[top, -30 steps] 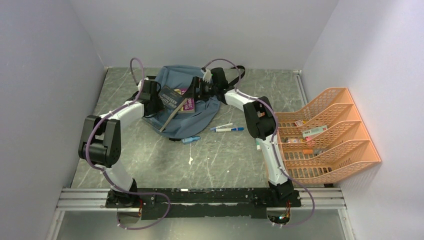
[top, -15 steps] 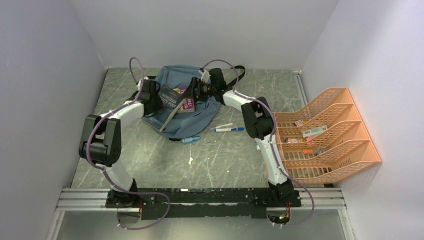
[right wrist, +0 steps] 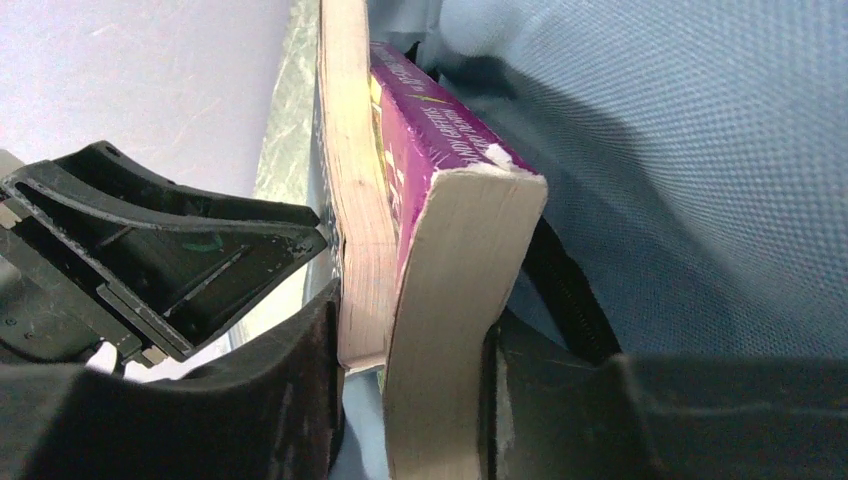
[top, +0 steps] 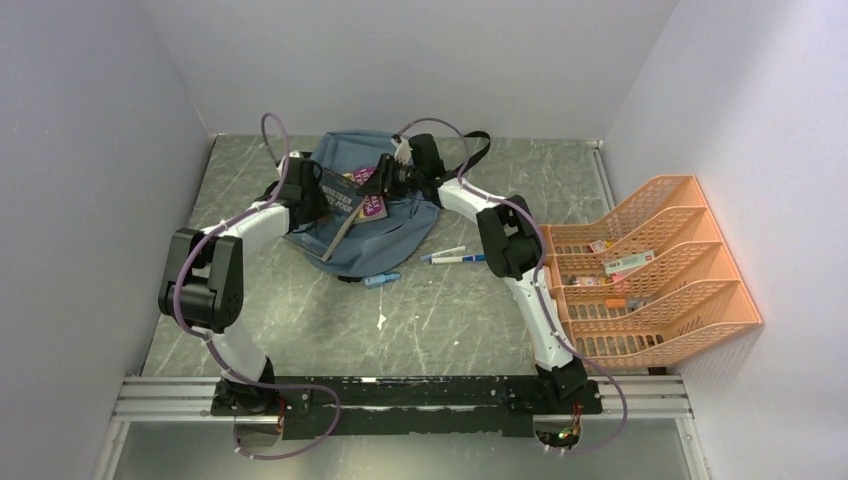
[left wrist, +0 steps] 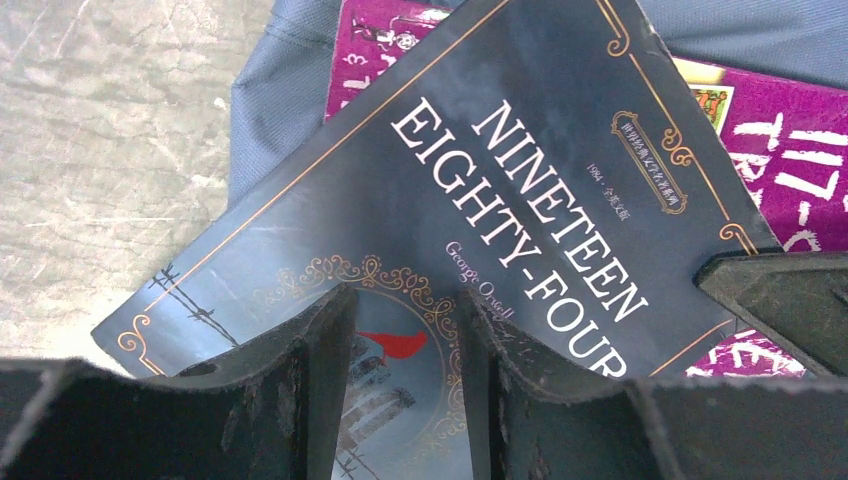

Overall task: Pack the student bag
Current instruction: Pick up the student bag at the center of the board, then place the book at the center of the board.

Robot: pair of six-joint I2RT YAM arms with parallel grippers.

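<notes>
Front to back: on the grey table [top: 300, 330] a little white scrap [top: 381, 321] sits well in front of the student bag [top: 390, 242]. A small blue thing [top: 381, 280], can't tell what, lies right at the bag's near edge, and two pens [top: 455, 257] lie just off its near right corner. The orange tray rack [top: 690, 300] is well off to the bag's right, with a few small bits in its tiers. The bag lies flat toward the back of the table, black straps trailing off its far right side. On top of it are two books [right wrist: 440, 300], up on edge and leaning. The dark book [left wrist: 480, 200], with Nineteen Eighty-Four on the cover, is on the bag's left side, and the purple book [left wrist: 780, 140] is pressed right against it. The right gripper [right wrist: 410, 330] reaches in from the bag's right and is clamped across both books, one finger on the dark one, the other on the purple one's far side. The left gripper [left wrist: 405, 300] comes in from the bag's left, fingers a bit apart with nothing pinched between them, tips right up against the dark cover.
</notes>
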